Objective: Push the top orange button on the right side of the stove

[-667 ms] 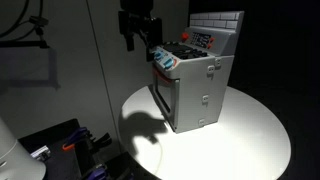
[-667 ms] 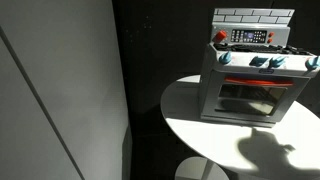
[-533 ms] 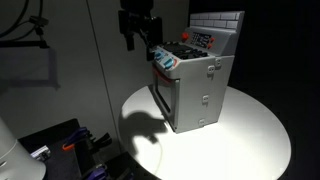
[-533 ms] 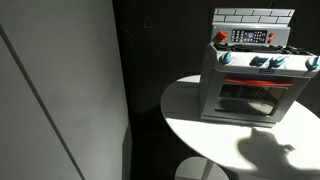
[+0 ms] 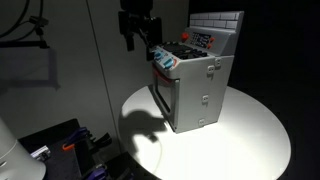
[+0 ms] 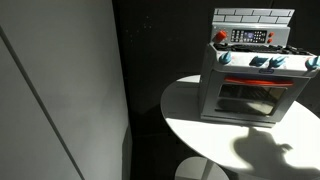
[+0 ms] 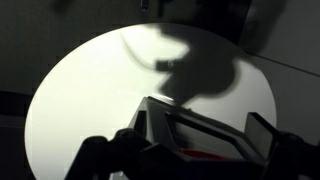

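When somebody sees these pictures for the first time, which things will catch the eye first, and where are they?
The small grey toy stove stands out first, brightly lit on a round white table in a dark room. Next comes the black gripper, which hangs open in the air in front of the stove. It throws a large dark shadow on the table top.

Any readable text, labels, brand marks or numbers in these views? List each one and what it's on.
No text can be read in any view.
Control panel on the back wall of the stove: light marks on a dark strip, too small and blurred to read.
Stove front and side: a small blue badge above the oven door, too small to read.
Table: plain white, no markings.
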`<state>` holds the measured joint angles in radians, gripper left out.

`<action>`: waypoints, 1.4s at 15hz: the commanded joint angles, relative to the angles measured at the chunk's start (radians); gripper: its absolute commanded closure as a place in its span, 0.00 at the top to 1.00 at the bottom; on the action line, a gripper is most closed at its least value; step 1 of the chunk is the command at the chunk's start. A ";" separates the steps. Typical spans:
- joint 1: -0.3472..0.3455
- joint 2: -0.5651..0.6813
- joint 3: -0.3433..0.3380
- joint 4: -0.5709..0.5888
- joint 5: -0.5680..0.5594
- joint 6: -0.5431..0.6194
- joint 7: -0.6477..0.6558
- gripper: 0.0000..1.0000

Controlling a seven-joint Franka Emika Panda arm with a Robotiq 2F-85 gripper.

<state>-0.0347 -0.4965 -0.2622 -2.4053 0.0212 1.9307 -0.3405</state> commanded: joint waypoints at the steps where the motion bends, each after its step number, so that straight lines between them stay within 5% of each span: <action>1: -0.012 0.038 0.032 0.041 0.017 0.023 0.016 1.00; 21: -0.026 0.409 0.152 0.438 -0.031 0.132 0.360 1.00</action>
<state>-0.0396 -0.1578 -0.1328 -2.0578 0.0163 2.0570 -0.0483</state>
